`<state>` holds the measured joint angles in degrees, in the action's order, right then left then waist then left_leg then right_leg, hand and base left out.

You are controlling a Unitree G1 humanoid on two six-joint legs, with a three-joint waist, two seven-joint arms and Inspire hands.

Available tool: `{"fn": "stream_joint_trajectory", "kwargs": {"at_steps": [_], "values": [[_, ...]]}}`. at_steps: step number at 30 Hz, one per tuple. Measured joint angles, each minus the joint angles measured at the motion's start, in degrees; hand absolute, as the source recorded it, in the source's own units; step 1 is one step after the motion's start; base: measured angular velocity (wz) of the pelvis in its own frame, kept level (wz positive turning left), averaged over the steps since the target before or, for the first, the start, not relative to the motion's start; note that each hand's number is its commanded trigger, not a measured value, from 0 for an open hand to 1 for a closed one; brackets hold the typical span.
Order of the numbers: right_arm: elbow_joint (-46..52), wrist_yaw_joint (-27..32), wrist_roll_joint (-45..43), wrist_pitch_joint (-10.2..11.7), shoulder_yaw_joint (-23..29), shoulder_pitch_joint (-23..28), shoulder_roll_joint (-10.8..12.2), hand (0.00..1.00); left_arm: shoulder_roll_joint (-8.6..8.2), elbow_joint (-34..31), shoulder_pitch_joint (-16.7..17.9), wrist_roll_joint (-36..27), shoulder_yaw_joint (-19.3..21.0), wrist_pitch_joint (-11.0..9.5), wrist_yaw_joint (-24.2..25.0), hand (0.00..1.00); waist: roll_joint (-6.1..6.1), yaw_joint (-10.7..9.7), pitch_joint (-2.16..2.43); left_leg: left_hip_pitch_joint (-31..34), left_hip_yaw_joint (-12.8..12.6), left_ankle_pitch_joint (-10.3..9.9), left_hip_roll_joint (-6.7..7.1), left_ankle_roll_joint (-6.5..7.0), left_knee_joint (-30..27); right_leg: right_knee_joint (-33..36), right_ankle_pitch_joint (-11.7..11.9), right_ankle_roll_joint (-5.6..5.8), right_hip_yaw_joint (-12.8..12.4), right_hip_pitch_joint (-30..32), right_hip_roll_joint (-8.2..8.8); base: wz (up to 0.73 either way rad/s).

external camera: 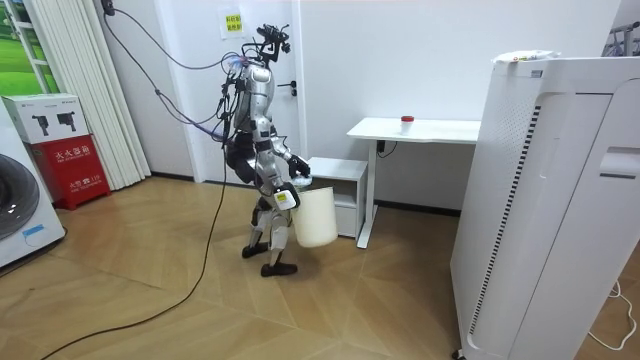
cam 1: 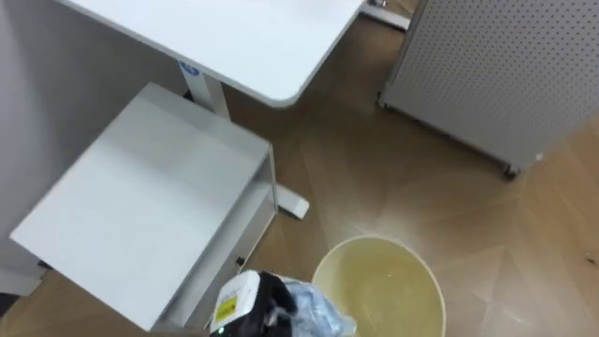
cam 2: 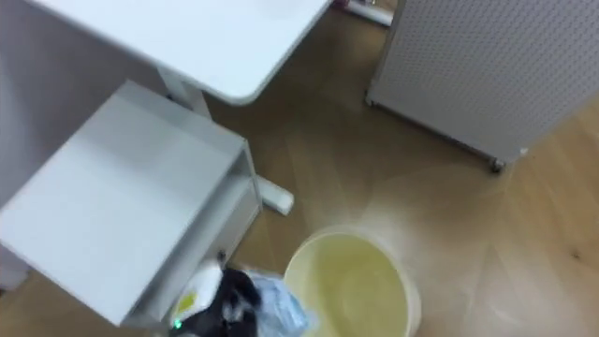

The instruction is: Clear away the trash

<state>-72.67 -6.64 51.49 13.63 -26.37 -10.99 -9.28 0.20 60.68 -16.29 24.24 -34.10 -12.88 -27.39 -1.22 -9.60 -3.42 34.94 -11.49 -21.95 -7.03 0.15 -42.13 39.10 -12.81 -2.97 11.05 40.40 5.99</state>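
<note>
A crumpled bluish-white piece of garbage (cam 1: 318, 314) sits at the bottom edge of the left eye view. My left hand (cam 1: 267, 298) is dark and has its fingers curled round the garbage, right beside the rim of a cream round bin (cam 1: 430, 285). The bin's inside looks bare and yellowish. In the room view the bin (external camera: 316, 216) hangs in front of my body, off the floor, with the right hand gripping its top. I stand facing the desk, knees slightly bent.
A low white cabinet (cam 1: 140, 201) stands to my left, beside a white desk (cam 1: 234, 42). A white perforated panel on castors (cam 1: 496, 75) stands ahead to the right. Wooden floor (cam 1: 374, 178) lies between them. In the room view a tall white appliance (external camera: 545, 200) stands to the right.
</note>
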Motion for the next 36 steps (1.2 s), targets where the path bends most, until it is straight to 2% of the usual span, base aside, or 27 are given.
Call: {"fn": "stream_joint_trajectory", "kwargs": {"at_steps": [2,8,9,10,11,12,13,25,30,36], "values": [[-0.5,-0.8,-2.5,0.0,0.0,-0.1,1.3,1.00,0.00,-2.8,1.7,-0.1,-1.4,0.0,2.8,1.00,0.32,0.2,0.22,-1.3,0.0,0.1,0.11,0.04,0.6,-0.5,0.0,0.16,0.0,-1.3,0.02,0.02],[-1.2,-2.5,-4.6,-0.3,0.1,-0.3,1.9,1.00,-0.91,-5.6,2.4,0.0,-3.5,0.0,6.4,1.00,0.95,0.4,0.56,-4.3,-0.4,0.9,0.69,0.48,2.9,-2.5,0.6,0.97,-0.5,-4.1,-0.02,0.00],[-1.2,-2.6,-4.6,-0.6,0.1,-0.3,1.9,1.00,-1.13,-5.6,2.4,0.0,-3.7,0.0,6.7,0.93,1.02,0.4,0.55,-4.6,-0.7,1.1,0.78,0.59,3.5,-3.0,1.0,1.09,-0.7,-4.2,-0.04,0.00],[-1.2,-2.8,-4.7,-0.7,0.1,-0.4,1.9,1.00,-1.18,-5.6,2.4,0.1,-3.8,0.0,6.8,0.73,1.02,0.4,0.55,-4.6,-0.8,1.3,0.78,0.63,3.7,-3.4,1.2,1.12,-0.8,-4.3,-0.09,-0.06],[-1.1,-3.0,-4.8,-0.7,0.1,-0.3,2.0,1.00,-1.23,-5.6,2.4,0.1,-3.9,0.0,6.8,0.26,1.03,0.4,0.54,-4.6,-1.0,1.5,0.76,0.69,4.2,-3.8,1.6,1.11,-0.7,-4.2,-0.13,-0.06],[-1.1,-3.2,-4.8,-0.6,0.1,-0.3,2.0,1.00,-1.29,-5.6,2.4,0.1,-4.2,0.1,6.8,0.09,1.01,0.4,0.54,-4.6,-1.1,1.8,0.77,0.74,4.8,-4.5,2.0,1.09,-0.7,-4.2,-0.18,-0.06],[-1.1,-3.3,-4.8,-0.6,0.1,-0.3,1.9,1.00,-1.29,-5.6,2.4,0.1,-4.3,0.1,6.8,0.00,1.01,0.4,0.54,-4.6,-1.2,1.8,0.77,0.74,5.0,-4.7,2.2,1.04,-0.6,-4.2,-0.19,-0.05],[-1.1,-4.1,-7.6,-0.5,0.6,-0.4,2.1,1.00,-1.28,-5.6,2.4,0.2,-4.3,0.1,8.1,0.00,0.70,0.5,0.46,-4.6,-1.4,1.9,0.73,0.63,6.2,-6.4,2.7,1.06,-0.8,-4.3,-0.96,-0.01],[-0.8,-4.3,-12.0,-0.6,1.4,-1.1,2.1,1.00,-1.18,-5.6,2.5,0.2,-4.3,0.1,8.5,0.00,0.21,0.5,0.38,-4.7,-1.5,2.0,0.72,0.59,6.4,-6.4,2.6,1.10,-0.8,-4.2,-0.61,0.00],[-0.3,-4.7,-12.3,-0.7,1.3,-1.0,2.1,1.00,-0.61,-5.6,2.4,0.1,-4.3,0.1,10.1,0.00,-0.17,0.5,0.37,-5.1,-1.5,2.0,0.82,0.69,6.4,-5.9,2.6,1.18,-0.9,-4.3,-0.19,0.00]]}}
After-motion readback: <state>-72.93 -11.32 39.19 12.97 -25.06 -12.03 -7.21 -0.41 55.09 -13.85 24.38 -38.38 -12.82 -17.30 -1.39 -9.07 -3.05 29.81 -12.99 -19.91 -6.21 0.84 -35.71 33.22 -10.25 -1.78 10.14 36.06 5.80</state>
